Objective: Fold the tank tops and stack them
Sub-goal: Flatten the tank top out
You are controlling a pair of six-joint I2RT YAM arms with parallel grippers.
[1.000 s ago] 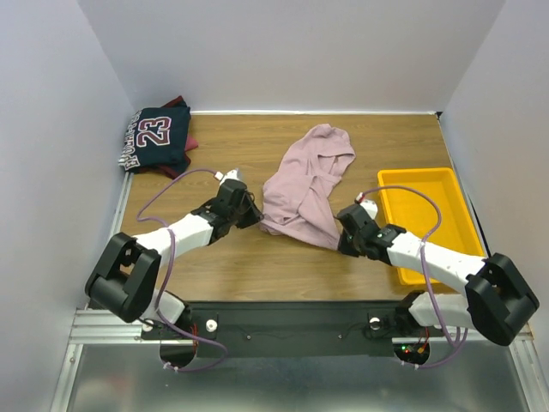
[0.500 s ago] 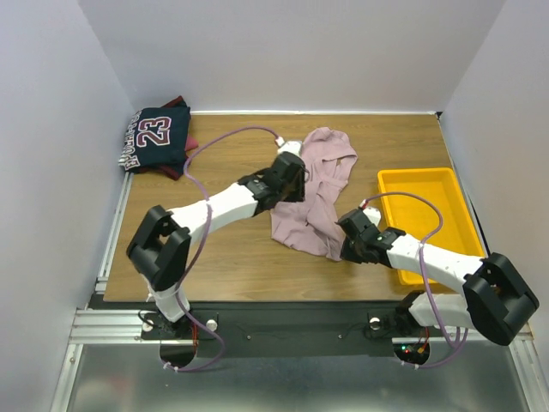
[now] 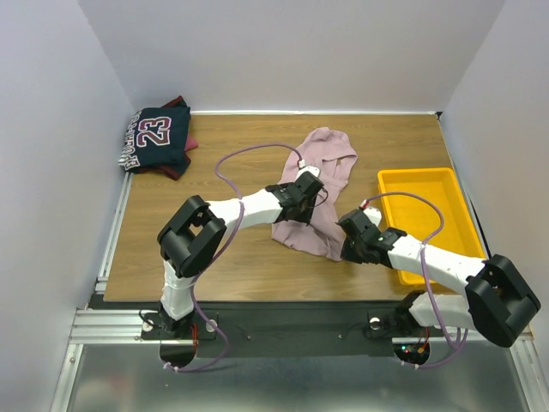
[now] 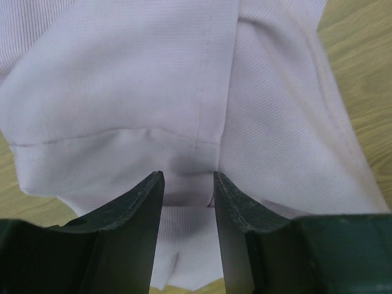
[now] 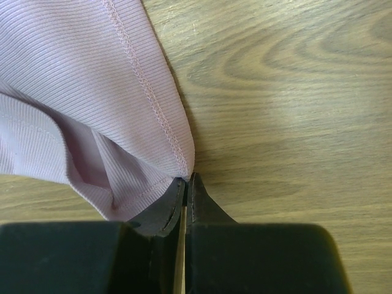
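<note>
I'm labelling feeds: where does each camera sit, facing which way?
Top external: above, behind the bases, looking down on the table; left arm, right arm show.
Left wrist: on the left arm, past parted jaws onto the pink tank top.
Right wrist: on the right arm, along shut jaws pinching its hem.
All three share that top.

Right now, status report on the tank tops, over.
Left gripper open over pink tank top. Right gripper shut on its hem. Navy top on maroon top, far left. Yellow tray apart from cloth.

Table (image 3: 154,202) open leftward; yellow tray (image 3: 455,215) crowds right.
</note>
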